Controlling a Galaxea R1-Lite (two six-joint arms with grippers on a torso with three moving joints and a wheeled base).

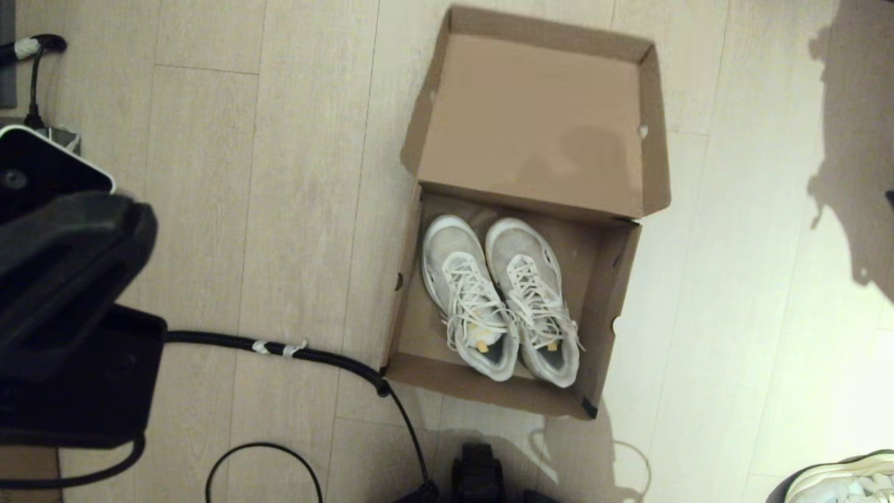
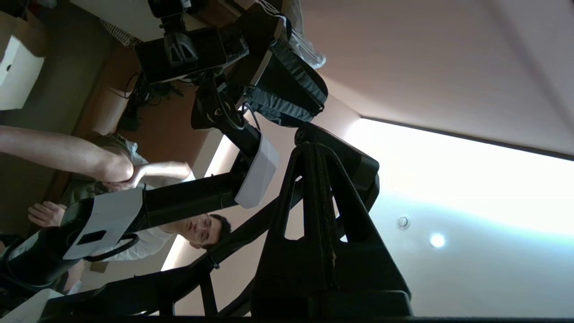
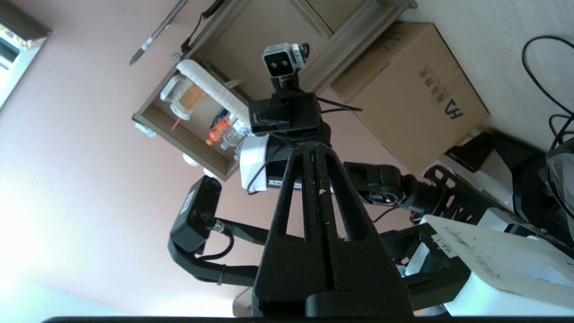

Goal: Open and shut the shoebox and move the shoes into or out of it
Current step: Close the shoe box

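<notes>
The shoebox (image 1: 399, 293) lies open on the floor in the head view, its flap lid (image 1: 531, 119) folded back on the far side. Inside, the two white and grey mesh shoes sit side by side, toes toward the lid: one (image 1: 464, 293) on the left, the other (image 1: 534, 300) on the right. My left arm (image 1: 63, 279) hangs well to the left of the box. The left gripper (image 2: 314, 146) is shut on nothing and points about level. My right gripper (image 3: 315, 148) is likewise shut and empty, pointing slightly below level; the head view does not show it.
A black corrugated cable (image 1: 307, 356) runs across the floor to the box's near left corner. A lone white sneaker (image 1: 848, 478) lies at the near right. A person (image 2: 202, 229) stands behind the robot, and a brown carton (image 3: 412, 98) sits by a shelf.
</notes>
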